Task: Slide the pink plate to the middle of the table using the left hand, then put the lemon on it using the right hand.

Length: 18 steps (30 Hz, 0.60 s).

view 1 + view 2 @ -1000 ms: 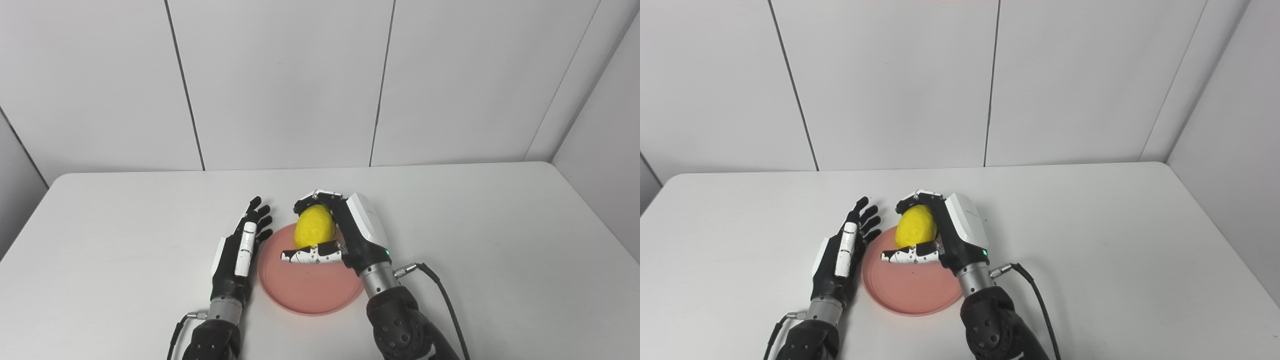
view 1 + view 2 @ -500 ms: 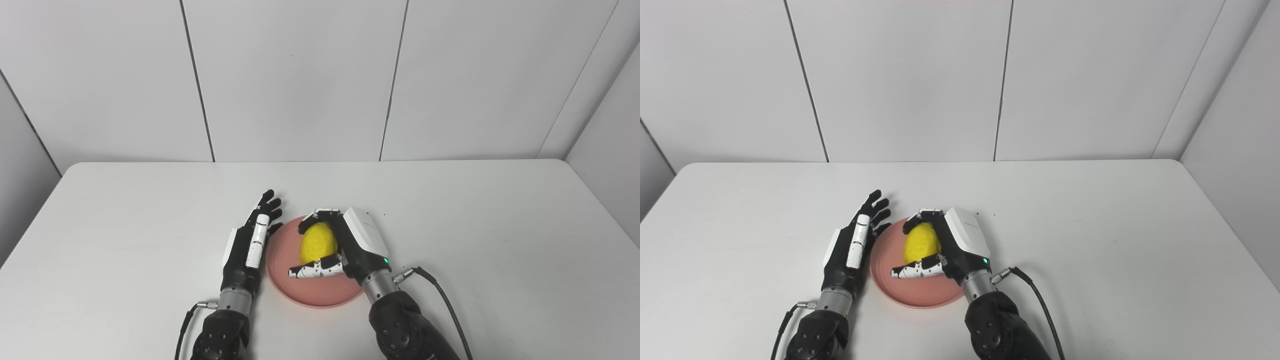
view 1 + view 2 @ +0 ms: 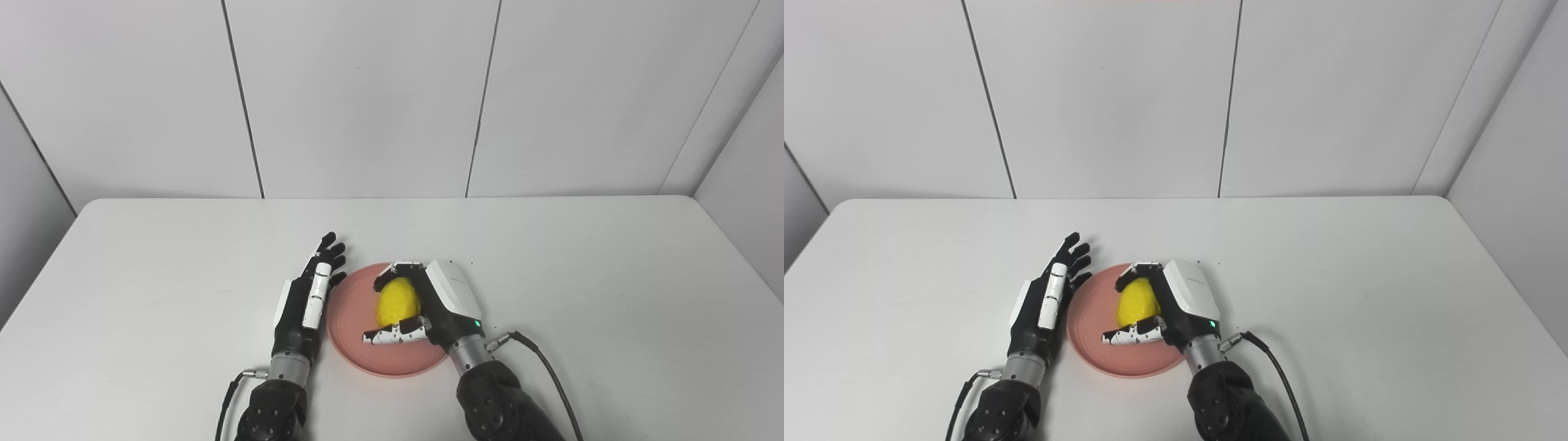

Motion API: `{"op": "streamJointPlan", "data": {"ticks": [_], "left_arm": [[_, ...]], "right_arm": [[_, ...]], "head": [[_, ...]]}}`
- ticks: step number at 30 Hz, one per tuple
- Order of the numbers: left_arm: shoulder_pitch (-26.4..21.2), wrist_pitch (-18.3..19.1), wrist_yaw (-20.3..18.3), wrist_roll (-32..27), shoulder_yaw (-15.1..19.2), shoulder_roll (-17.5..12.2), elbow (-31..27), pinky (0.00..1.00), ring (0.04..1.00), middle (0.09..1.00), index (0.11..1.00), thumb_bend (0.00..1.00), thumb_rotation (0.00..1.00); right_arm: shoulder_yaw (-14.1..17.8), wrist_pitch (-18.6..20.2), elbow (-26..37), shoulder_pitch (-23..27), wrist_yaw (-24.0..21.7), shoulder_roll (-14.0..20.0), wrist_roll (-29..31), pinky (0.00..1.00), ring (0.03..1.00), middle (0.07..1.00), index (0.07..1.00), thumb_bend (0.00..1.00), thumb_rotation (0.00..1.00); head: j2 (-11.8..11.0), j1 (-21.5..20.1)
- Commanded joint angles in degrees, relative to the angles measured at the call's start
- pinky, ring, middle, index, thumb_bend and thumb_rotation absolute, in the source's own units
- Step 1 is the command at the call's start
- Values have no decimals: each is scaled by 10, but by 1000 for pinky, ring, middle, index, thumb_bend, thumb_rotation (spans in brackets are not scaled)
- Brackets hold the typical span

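Toward the near edge of the worktop, about midway between its left and right edges, the right hand (image 3: 429,306) is wrapped around the lemon (image 3: 397,301), its fingers (image 3: 398,269) curled over the far end of the fruit and its thumb (image 3: 395,335) crossing under the near end. Lemon and hand sit low over the pink plate (image 3: 352,306), inside its rim; whether the fruit already touches the plate's floor cannot be told from either eye view. Just left of the plate, the left hand (image 3: 309,300) lies with its fingers stretched out and apart, holding nothing, its edge just beside the plate's left rim; contact cannot be confirmed. A black cable (image 3: 539,361) trails from the right wrist toward the near edge. Beyond these, the white table (image 3: 612,275) runs back to the far edge, where it meets the grey wall panels (image 3: 367,92).

By my reading, the slide is finished and the placing step is in hand, close to its end. What the next move calls for is a gentle spreading of the right fingers and thumb so the lemon settles without rolling toward the rim, then a lift clear of the fruit.
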State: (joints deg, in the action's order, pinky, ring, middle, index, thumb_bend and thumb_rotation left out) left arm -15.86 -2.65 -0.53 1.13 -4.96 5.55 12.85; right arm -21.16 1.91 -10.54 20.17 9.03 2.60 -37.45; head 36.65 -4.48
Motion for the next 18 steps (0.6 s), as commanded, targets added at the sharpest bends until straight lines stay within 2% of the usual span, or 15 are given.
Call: {"op": "streamJointPlan", "data": {"ticks": [1,2,4,6,7,8,11,12,13,15,18], "left_arm": [[2,1,-1,0,-5,11,0,859,903,910,911,555,1000],[1,-1,-1,-1,-5,11,1,862,906,913,911,554,1000],[1,-6,-2,-2,-5,11,3,858,904,913,908,548,1000],[0,-8,-4,-5,-4,11,4,862,907,918,909,538,1000],[0,-8,-3,-3,-5,10,3,862,907,919,909,537,1000],[0,-8,-2,-1,-5,10,3,861,906,917,908,531,1000],[0,-2,0,3,-6,9,1,863,906,915,906,534,1000],[0,0,1,4,-6,9,0,856,900,910,901,543,1000],[1,3,1,6,-7,9,-1,856,900,910,901,547,1000],[0,4,0,6,-8,8,-2,872,909,918,907,548,1000],[-2,-2,-3,8,-10,5,3,893,922,928,916,549,1000]], "right_arm": [[-1,-39,2,18,26,4,-11,225,415,502,492,515,0],[-1,-44,2,17,30,4,-13,315,410,487,530,511,0],[0,-58,4,16,37,4,-13,453,434,501,515,513,0],[0,-75,3,15,44,5,-12,538,577,500,497,519,1],[-1,-89,2,16,48,7,-10,550,597,500,495,520,1],[-2,-99,1,16,51,9,-9,594,647,613,497,512,84],[-1,-125,3,14,56,11,-7,646,703,697,498,508,139],[0,-131,3,14,55,11,-7,672,728,721,646,581,198],[0,-135,6,12,55,11,-9,691,746,738,712,614,240],[0,-141,10,9,55,12,-11,736,784,775,770,644,324],[0,-151,12,7,50,16,-11,773,810,803,792,650,390]], "head": [[0,0],[0,0],[-1,1],[0,1],[0,1],[0,1],[-1,2],[-1,2],[-1,1],[0,2],[-1,1]]}}
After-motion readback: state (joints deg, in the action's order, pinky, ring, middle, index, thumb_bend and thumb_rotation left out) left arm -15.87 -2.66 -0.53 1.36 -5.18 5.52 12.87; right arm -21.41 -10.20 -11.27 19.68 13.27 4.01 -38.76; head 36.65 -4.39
